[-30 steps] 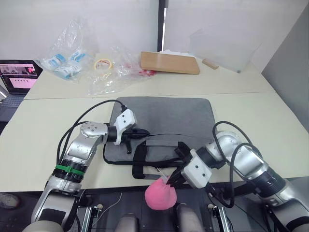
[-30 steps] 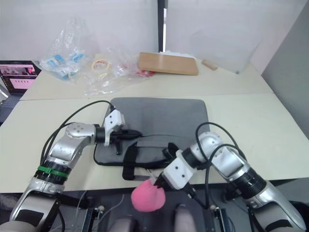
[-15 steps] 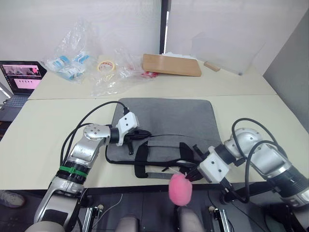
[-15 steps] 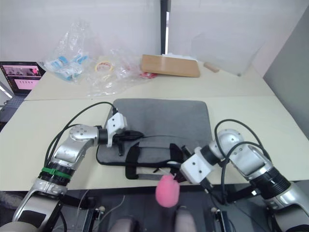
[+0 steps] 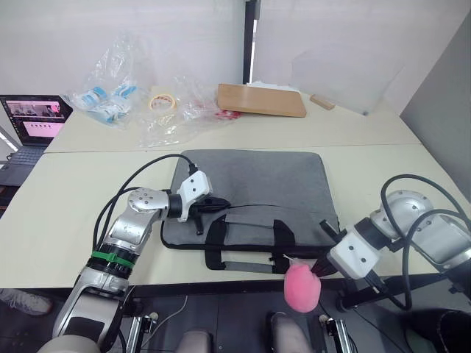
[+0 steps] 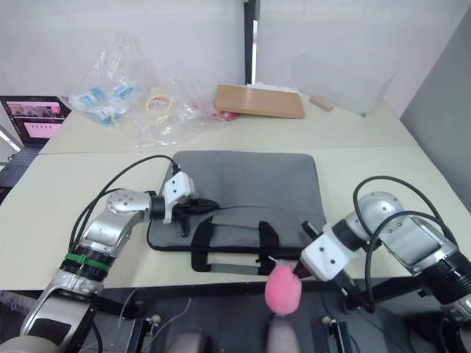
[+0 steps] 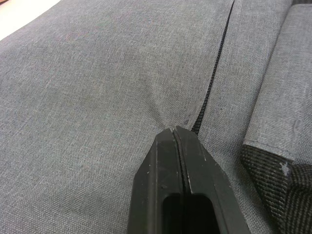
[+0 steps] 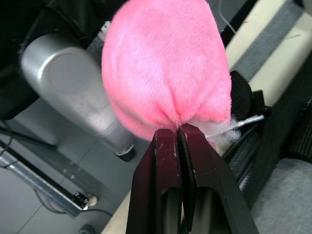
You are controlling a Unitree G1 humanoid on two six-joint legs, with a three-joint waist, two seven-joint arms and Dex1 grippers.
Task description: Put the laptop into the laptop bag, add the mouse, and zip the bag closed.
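Two grippers are at the laptop bag (image 5: 254, 190), which lies flat and closed on the cream table (image 5: 66, 198), its black strap handles (image 5: 250, 239) toward the near table edge. Left gripper (image 5: 221, 204) sits on the grey fabric at the zip line (image 7: 210, 83) near the bag's left end; its fingers (image 7: 183, 165) are pressed together with nothing visible between them. Right gripper (image 8: 176, 134) is off the bag's near right corner, past the table edge, fingers pinched on a pink fuzzy ball (image 5: 302, 286) that hangs below the table edge. Small dark laptop with a pink-lit screen (image 5: 33, 121) at far left; plastic bags (image 5: 132, 99), tape roll (image 5: 159, 99) and wooden board (image 5: 260, 99) at the far side.
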